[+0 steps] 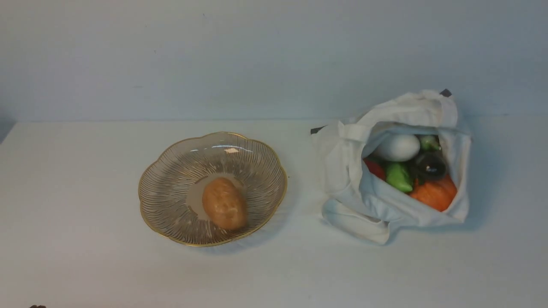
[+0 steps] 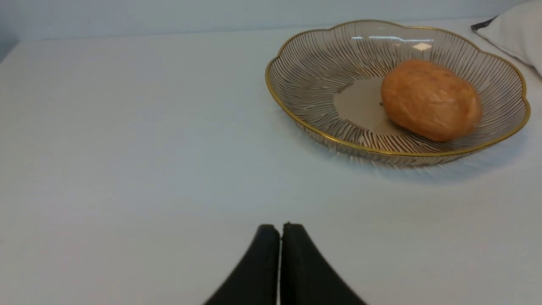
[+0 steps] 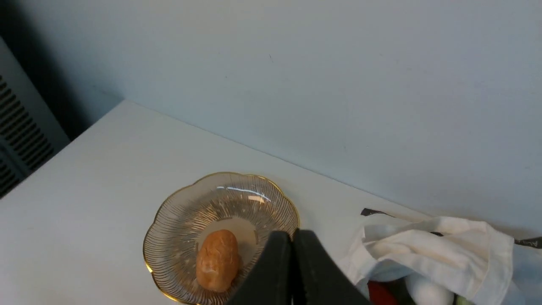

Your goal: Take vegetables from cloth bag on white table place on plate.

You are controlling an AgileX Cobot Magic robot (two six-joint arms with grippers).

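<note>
Jaws are pressed together, empty, on the left gripper (image 2: pixel 280 231), held low over the table (image 1: pixel 85 256) near the plate (image 1: pixel 171 179), and on the right gripper (image 3: pixel 292 237), raised above plate and bag (image 1: pixel 342 171). One potato (image 1: pixel 224 203) is laid on the plate. A white egg shape (image 1: pixel 398 147), pepper (image 1: pixel 399 176), red piece (image 1: pixel 374 167), eggplant (image 1: pixel 430 166) and pumpkin (image 1: pixel 434 192) are seen inside the open bag, right of the plate.

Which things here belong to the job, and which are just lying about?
Job:
- potato on the plate
- cloth bag holding white egg-shaped vegetable, green pepper, red vegetable, eggplant, pumpkin
- white table

Not job:
- back wall
- slatted grille off the table's edge
</note>
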